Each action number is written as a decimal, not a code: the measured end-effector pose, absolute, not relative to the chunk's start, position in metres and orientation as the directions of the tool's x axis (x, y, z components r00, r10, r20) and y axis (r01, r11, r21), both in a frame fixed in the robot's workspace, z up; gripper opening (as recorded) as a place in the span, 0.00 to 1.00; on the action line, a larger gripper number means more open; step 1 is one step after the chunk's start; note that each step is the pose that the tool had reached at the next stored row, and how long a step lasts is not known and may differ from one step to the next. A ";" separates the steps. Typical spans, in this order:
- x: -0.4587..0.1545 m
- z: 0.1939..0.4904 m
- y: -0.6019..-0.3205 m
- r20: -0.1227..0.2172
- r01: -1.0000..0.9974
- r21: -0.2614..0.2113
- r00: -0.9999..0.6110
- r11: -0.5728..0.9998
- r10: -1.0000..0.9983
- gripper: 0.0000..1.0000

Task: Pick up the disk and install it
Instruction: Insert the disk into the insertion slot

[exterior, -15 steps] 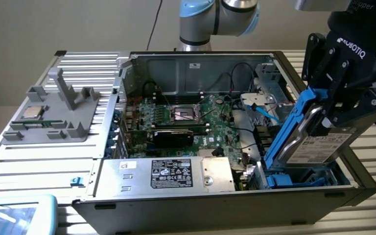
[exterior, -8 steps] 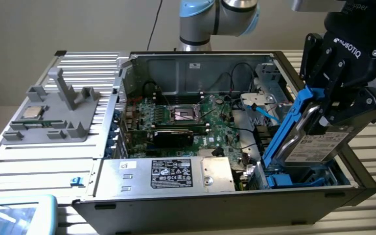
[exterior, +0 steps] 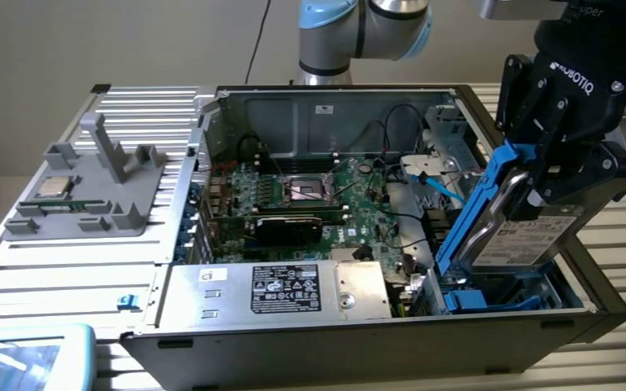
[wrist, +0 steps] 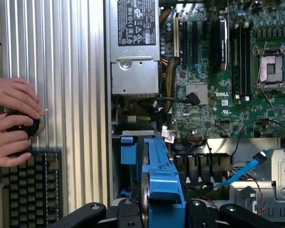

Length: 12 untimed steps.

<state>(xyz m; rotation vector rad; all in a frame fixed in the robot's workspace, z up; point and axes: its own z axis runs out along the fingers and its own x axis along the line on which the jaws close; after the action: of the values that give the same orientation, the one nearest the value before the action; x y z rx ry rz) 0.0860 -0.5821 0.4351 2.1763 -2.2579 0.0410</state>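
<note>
The disk (exterior: pixel 522 236) is a silver-grey drive with a white label and blue rails. It hangs tilted, nearly on edge, over the front corner of the open computer case (exterior: pixel 346 346) at the exterior view's right. My gripper (exterior: pixel 557 181) is shut on the disk's upper part, its black fingers clamping the blue bracket. The disk's lower end reaches down into the blue drive bay (exterior: pixel 498 297). In the wrist view the disk (wrist: pixel 162 171) is edge-on between my fingers (wrist: pixel 128 209), with my gripper (wrist: pixel 164 211) around the blue bracket and the bay (wrist: pixel 128 152) just beyond.
A silver power supply box (exterior: pixel 280 289) with a black label sits beside the bay, and the motherboard (exterior: pixel 313 195) lies behind it. A blue cable (exterior: pixel 443 183) runs near the disk. A grey fixture (exterior: pixel 85 195) holds a CPU chip (exterior: pixel 58 187). A person's hands (wrist: pixel 14 118) rest beside a keyboard (wrist: pixel 31 190).
</note>
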 end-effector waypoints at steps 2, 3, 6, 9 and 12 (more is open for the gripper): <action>0.086 0.435 -0.582 0.022 -0.999 -0.015 -0.034 0.034 -0.999 0.37; 0.086 0.435 -0.582 0.022 -0.999 -0.015 -0.034 0.034 -0.999 0.37; 0.086 0.435 -0.582 0.022 -0.999 -0.015 -0.034 0.034 -0.999 0.37; 0.086 0.435 -0.582 0.022 -0.999 -0.018 -0.028 0.028 -0.999 0.37; 0.086 0.435 -0.582 0.022 -1.000 -0.020 -0.021 0.021 -1.000 0.37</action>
<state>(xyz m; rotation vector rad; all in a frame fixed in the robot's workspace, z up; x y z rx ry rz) 0.0859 -0.5819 0.4351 2.1970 -2.2431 0.0469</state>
